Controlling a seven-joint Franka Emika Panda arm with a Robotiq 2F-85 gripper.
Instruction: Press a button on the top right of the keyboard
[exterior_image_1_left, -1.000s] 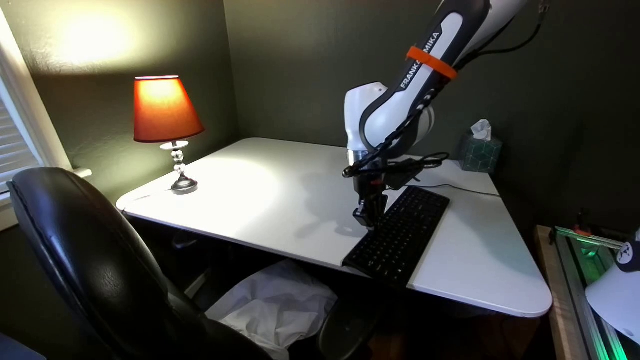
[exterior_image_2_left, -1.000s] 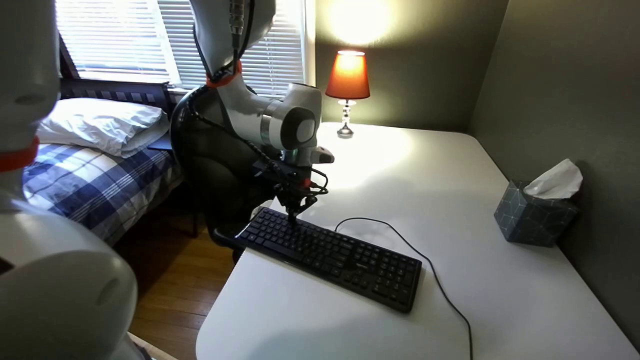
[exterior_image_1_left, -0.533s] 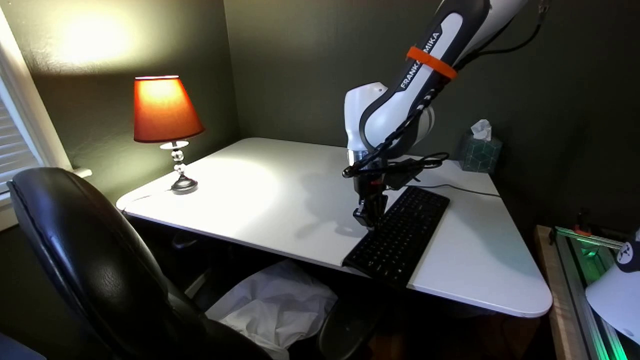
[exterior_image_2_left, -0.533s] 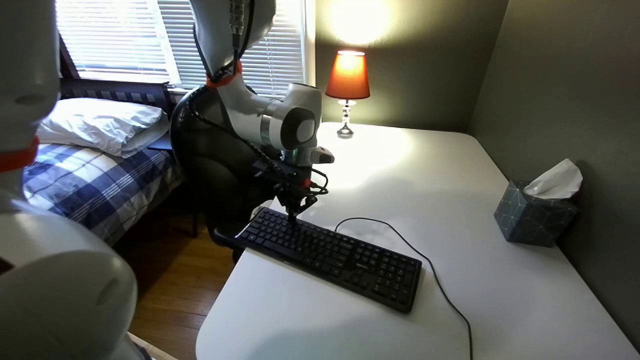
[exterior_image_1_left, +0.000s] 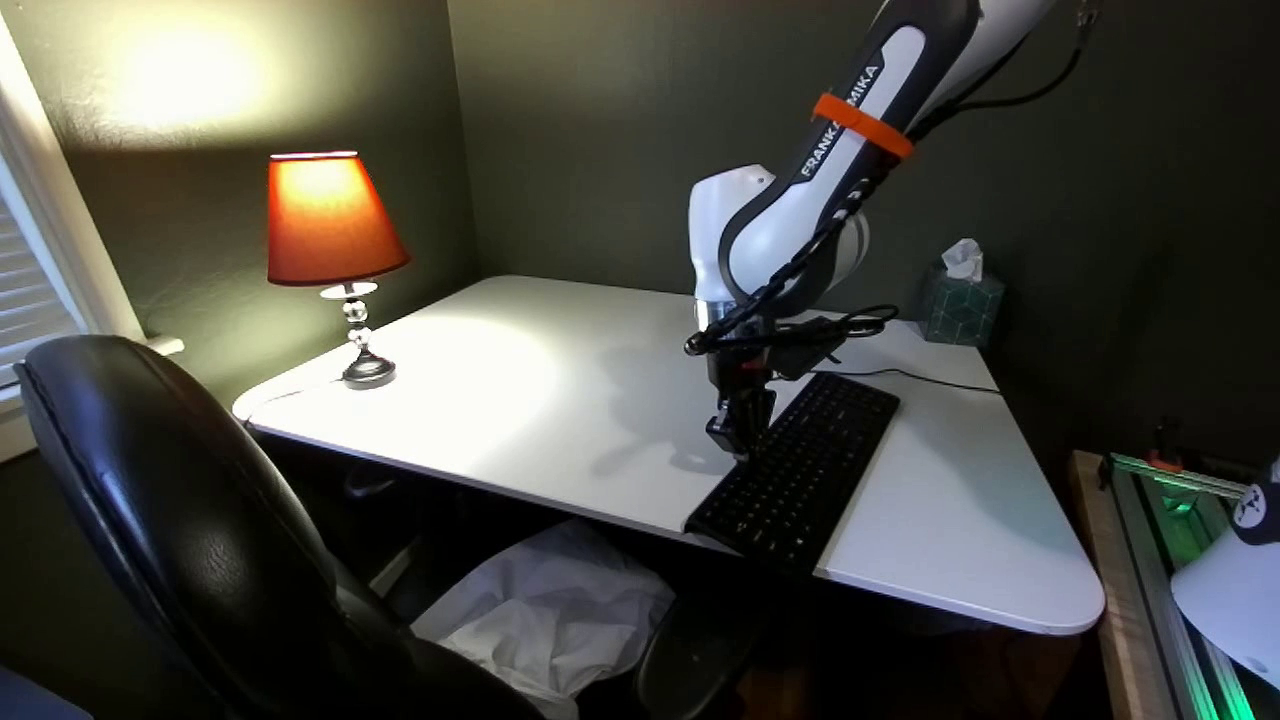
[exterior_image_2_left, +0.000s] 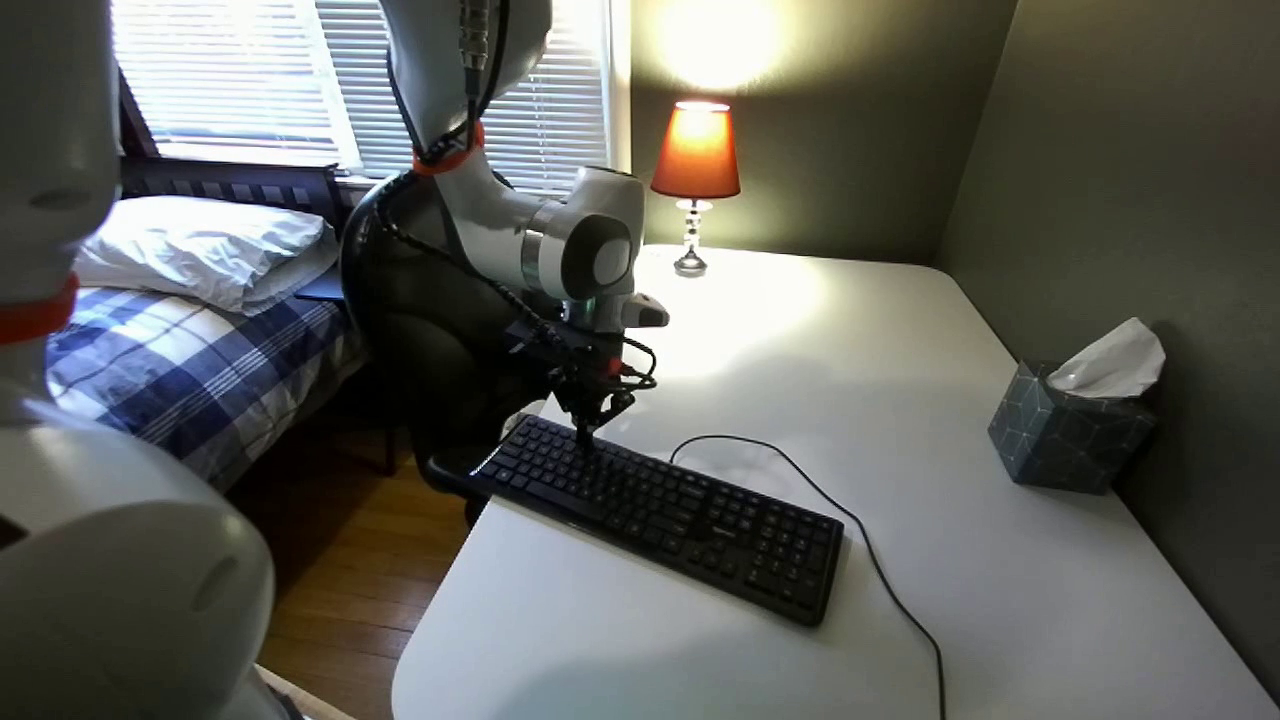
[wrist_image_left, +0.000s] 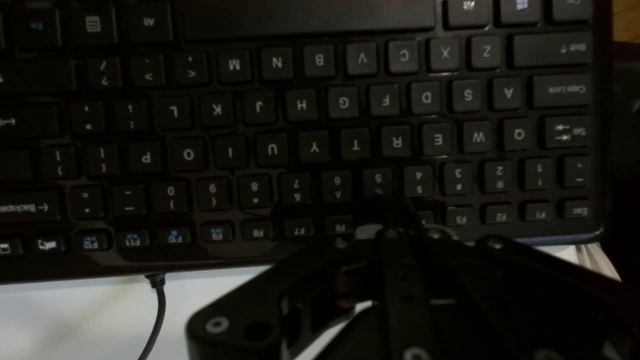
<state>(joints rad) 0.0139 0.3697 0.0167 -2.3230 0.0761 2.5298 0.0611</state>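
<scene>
Dark walls (exterior_image_2_left: 850, 190) meet in a corner at the far side of the room. Below a bright window (exterior_image_2_left: 230, 80) stands a bed (exterior_image_2_left: 215, 370) in a blue plaid cover, at the far left in an exterior view. The white desk (exterior_image_2_left: 870, 380) reaches back to that corner. A black chair (exterior_image_1_left: 200, 510) stands beside the desk, at the near left in an exterior view. The robot arm (exterior_image_1_left: 790, 230) comes in from the right in that view and bends down over the desk. Below it, the black keyboard (exterior_image_2_left: 665, 515) lies flat on the desk, one short end at the desk's edge. In an exterior view a lit lamp (exterior_image_2_left: 697, 160) with a red shade stands at the desk's far end, left of a tissue box (exterior_image_2_left: 1070, 430) by the right wall. The gripper (exterior_image_2_left: 584, 434) points down at the far long edge of the keyboard, over its left half in that view; it is clenched, jaws brought together. In the wrist view a thin cable (wrist_image_left: 160, 301) leaves the keyboard on the left, and the gripper covers part of the row of function keys (wrist_image_left: 299, 227), just beside the 5 key (wrist_image_left: 378, 184). Whether it touches a key, I cannot tell.
</scene>
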